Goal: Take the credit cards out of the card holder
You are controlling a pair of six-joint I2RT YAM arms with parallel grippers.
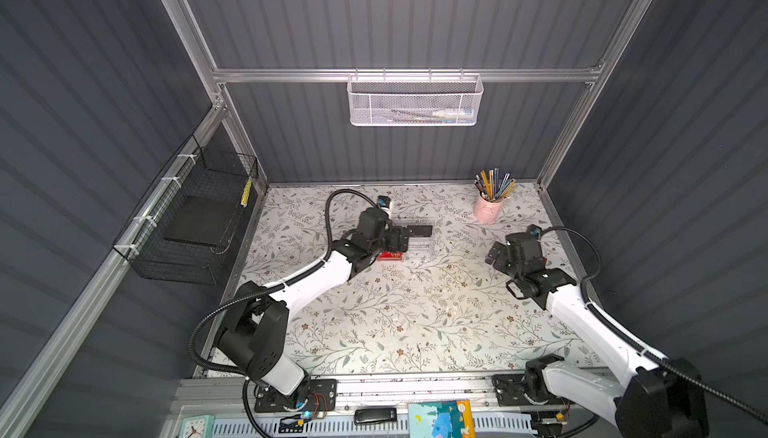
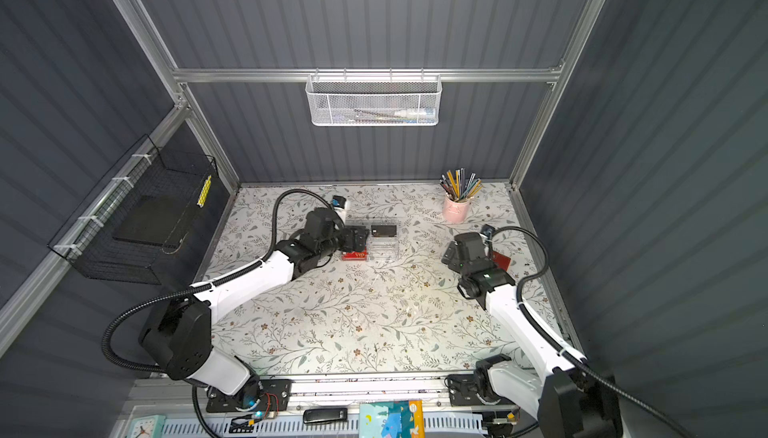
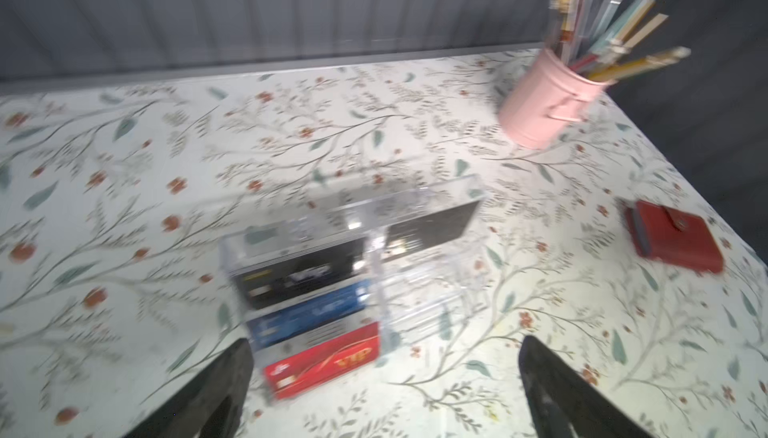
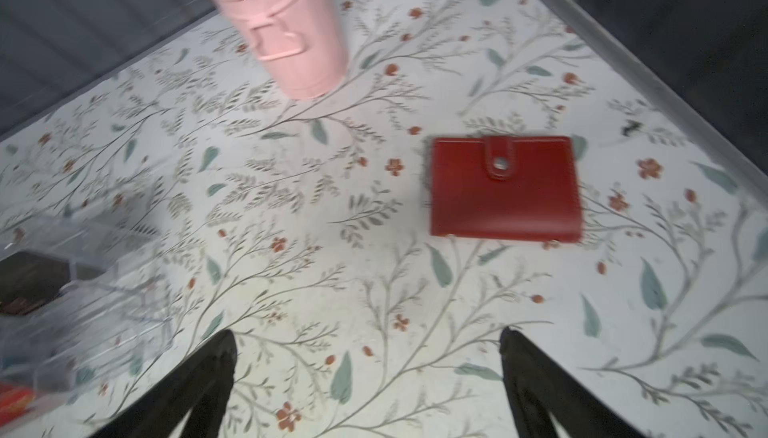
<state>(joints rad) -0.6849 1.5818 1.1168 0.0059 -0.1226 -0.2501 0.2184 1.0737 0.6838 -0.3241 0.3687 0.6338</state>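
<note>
The card holder [image 4: 505, 188] is a red wallet lying flat and closed on the floral table, its strap tab snapped down. It also shows in the left wrist view [image 3: 675, 240] and, just right of my right wrist, in a top view [image 2: 501, 262]. The credit cards are in plain view outside it. My right gripper [image 4: 368, 333] hangs open above bare table a little short of the wallet, with nothing between its fingers. My left gripper [image 3: 384, 342] is open too, over the near end of a clear acrylic rack [image 3: 415, 207].
The rack [image 1: 419, 244] holds black, blue and red VIP cards. A pink cup of pens [image 1: 488, 207] stands at the back right, close behind the wallet. A black wire basket [image 1: 195, 224] hangs on the left wall and a white mesh basket [image 1: 413, 101] on the back wall.
</note>
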